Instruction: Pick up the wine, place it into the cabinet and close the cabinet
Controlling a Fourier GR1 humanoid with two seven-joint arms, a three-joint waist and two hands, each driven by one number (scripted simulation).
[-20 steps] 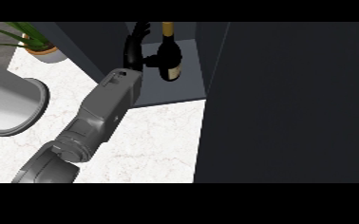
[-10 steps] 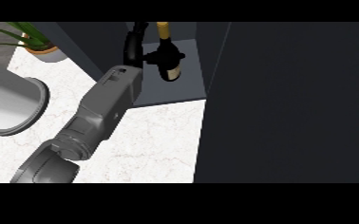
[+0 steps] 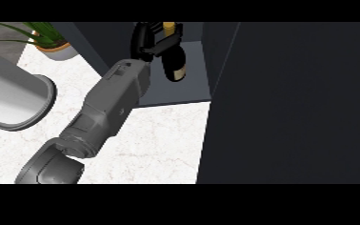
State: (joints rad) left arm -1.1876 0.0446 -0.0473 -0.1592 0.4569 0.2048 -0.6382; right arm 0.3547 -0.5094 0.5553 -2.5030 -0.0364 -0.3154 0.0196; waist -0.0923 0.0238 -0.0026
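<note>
Reaching into the cabinet (image 3: 190, 83): one grey forearm (image 3: 105, 109), smooth and boxy, rising from the lower left of the head view across the counter (image 3: 155, 138).

One black hand (image 3: 151, 40) at the end of that forearm; which of the robot's two it is cannot be told for certain, though it enters from the left side. Its fingers are open beside the wine bottle (image 3: 174, 64), no longer gripping it.

One wine bottle: dark glass, rounded, with a pale label near its lower end and a yellow top at the neck. It sits inside the open cabinet compartment, standing on the grey floor panel, let go by the hand.

One cabinet: dark, flat-sided, matte. One cabinet door (image 3: 281, 105), a broad dark slab filling the right side, standing open.

One counter: white stone with faint grey veining.

One potted plant (image 3: 49, 43), top left: thin green leaves in a pale round pot.

One upright grey-white cylinder (image 3: 21, 100) with a wider round base, at the left edge.
</note>
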